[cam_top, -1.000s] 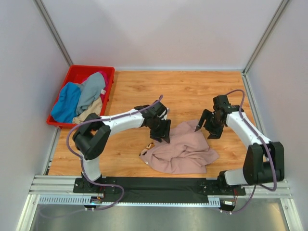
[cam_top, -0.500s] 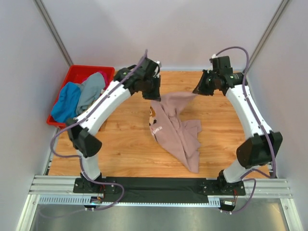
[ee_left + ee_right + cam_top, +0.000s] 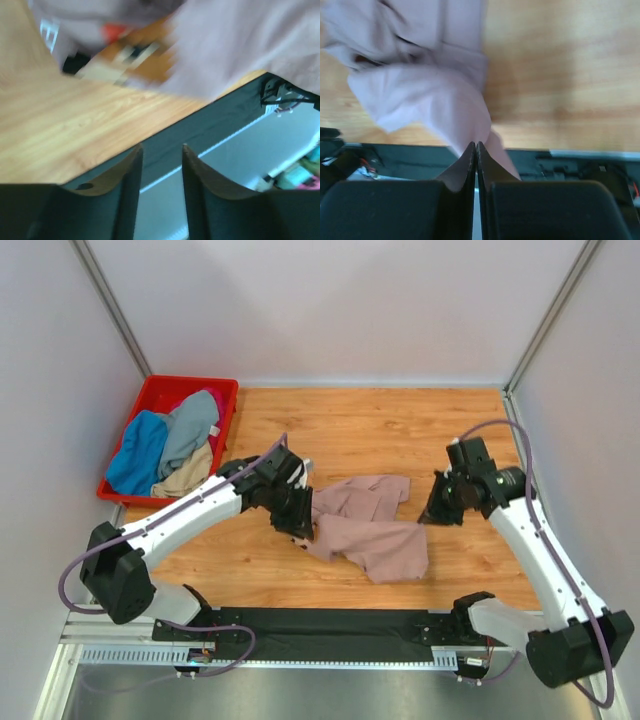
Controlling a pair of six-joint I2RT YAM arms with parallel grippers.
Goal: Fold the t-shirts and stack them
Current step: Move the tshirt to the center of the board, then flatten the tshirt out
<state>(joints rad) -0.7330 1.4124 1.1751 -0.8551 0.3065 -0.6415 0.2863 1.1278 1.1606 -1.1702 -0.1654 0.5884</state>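
Both arms reach inward, raised above the table: left pincer (image 3: 161,148) parted and empty, right pincer (image 3: 476,145) clamping the pink t-shirt (image 3: 375,545).

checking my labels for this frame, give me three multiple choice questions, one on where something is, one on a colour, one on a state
1. Where on the table is the red crate? A far left corner; B far right corner; C near edge, middle.
2. What colour is the shirt lying out on the table? A blue; B dusty pink; C grey.
3. How is the right gripper? A open over bare wood; B shut on the shirt; C shut on the crate rim.
Key: 1 A, it stands by the back left walls. 2 B, pink cloth in every view. 3 B, the right wrist view shows closed fingers pinching pink cloth.
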